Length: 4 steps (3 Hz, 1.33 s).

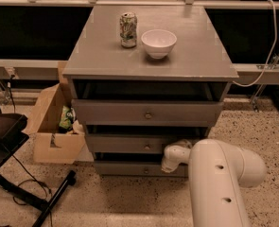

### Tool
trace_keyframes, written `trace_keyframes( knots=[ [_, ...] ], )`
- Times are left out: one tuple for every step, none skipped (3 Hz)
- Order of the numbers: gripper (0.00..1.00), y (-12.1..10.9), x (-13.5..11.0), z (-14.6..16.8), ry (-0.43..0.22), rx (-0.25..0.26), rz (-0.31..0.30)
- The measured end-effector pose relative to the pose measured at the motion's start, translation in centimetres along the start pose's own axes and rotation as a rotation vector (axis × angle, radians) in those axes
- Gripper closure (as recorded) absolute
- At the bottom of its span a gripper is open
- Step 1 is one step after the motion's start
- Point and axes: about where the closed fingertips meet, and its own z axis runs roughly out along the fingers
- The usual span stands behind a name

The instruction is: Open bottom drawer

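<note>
Gripper (169,162): down low at the bottom drawer (125,168) front, likely there to catch it and pull.
Grip: open or closed, can't tell.

The white arm (224,183) fills the lower right of the frame, a thick rounded link rising from the bottom edge and bending at an elbow right of centre. From there a slimmer wrist (178,151) reaches left and curls downward. The gripper (168,166) sits at its tip, well below the frame's centre, pointing down.
</note>
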Motion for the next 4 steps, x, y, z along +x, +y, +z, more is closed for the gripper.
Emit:
trace_keyframes(
  knots=[
    [1.0, -0.01, -0.01, -0.06, 0.0, 0.0, 0.0],
    [1.0, -0.02, -0.04, -0.21, 0.0, 0.0, 0.0],
    [1.0, -0.06, -0.11, -0.49, 0.0, 0.0, 0.0],
    [0.87, 0.04, -0.1, -0.44, 0.0, -0.002, 0.0]
  ],
)
